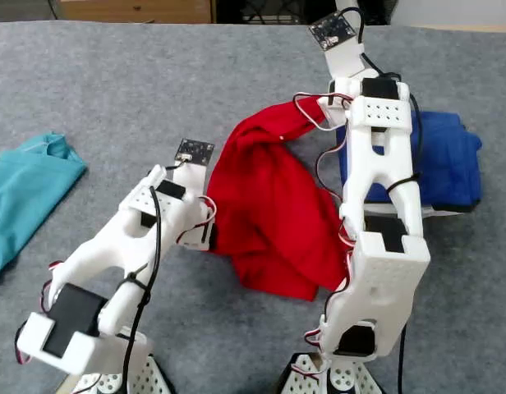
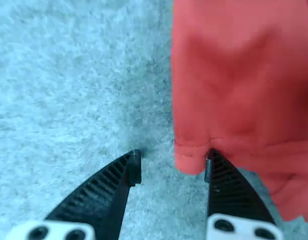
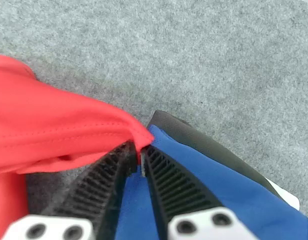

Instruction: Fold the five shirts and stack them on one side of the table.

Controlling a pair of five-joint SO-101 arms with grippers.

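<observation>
My right gripper [image 3: 140, 152] is pinched shut on a corner of the red shirt [image 1: 273, 217], at its far edge, and holds that corner up off the table [image 1: 154, 90]. My left gripper [image 2: 171, 167] sits low at the shirt's near-left edge with its jaws apart. One finger [image 2: 221, 185] touches the hem and the other rests on bare felt beside it, so that side has no grip yet.

The red shirt is a loose, rumpled heap between my two arms, draped and not flat. I judge its fold as barely begun: it needs spreading, then folding, then moving.

Just right of the red shirt lies the blue shirt [image 1: 450, 164], folded into a neat block. Under it I see a dark layer [image 3: 204, 145] and a white layer [image 3: 286, 197] at its edges. I take these for other folded shirts, though I cannot be sure. If so, the stack holds three.

Well to the left of the red shirt, at the table's edge, the teal shirt [image 1: 27, 193] lies unfolded and untouched.

By my reckoning, then, the task is somewhat past halfway. The red and teal shirts are left to fold and add to the pile beside the red one.
</observation>
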